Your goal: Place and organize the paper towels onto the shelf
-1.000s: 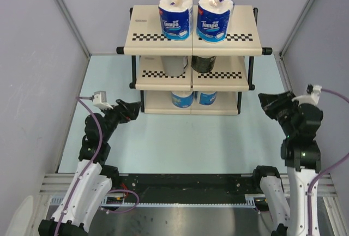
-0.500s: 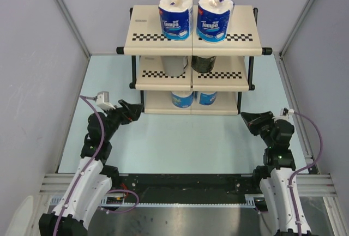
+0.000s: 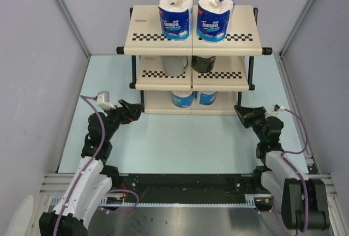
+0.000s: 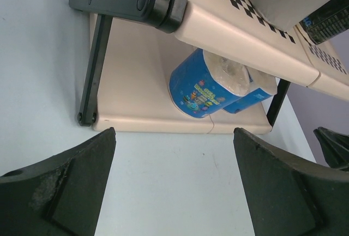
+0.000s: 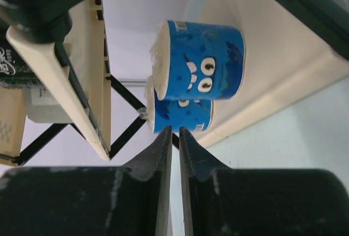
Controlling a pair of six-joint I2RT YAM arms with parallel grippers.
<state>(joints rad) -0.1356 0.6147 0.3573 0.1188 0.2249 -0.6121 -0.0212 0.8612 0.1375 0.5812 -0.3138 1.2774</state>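
The pale blue counter (image 3: 180, 149) was smooth and matte. At its far end stood the shelf (image 3: 147, 37), three tiers of rounded beige panels with checkered front strips on a black tubular frame.

Four paper towels sat on it in pairs. Two fat white rolls in glossy blue wrappers (image 3: 175, 17) (image 3: 215, 19) stood upright on the top tier, cardboard cores showing. On the middle tier I made out a grey mug (image 3: 175, 64) beside a dark printed cup, though the top panel hid most of both. Two more blue-wrapped rolls (image 4: 210, 86) (image 4: 252, 93) lay touching on the bottom tier.

The left gripper (image 4: 173, 133) hung near the shelf's left front corner, its blunt black fingers spread wide and holding nothing. The right gripper (image 5: 175, 129) pointed at the bottom pair from the right, its tapered fingers all but closed, with only a thin slit between them and nothing held.
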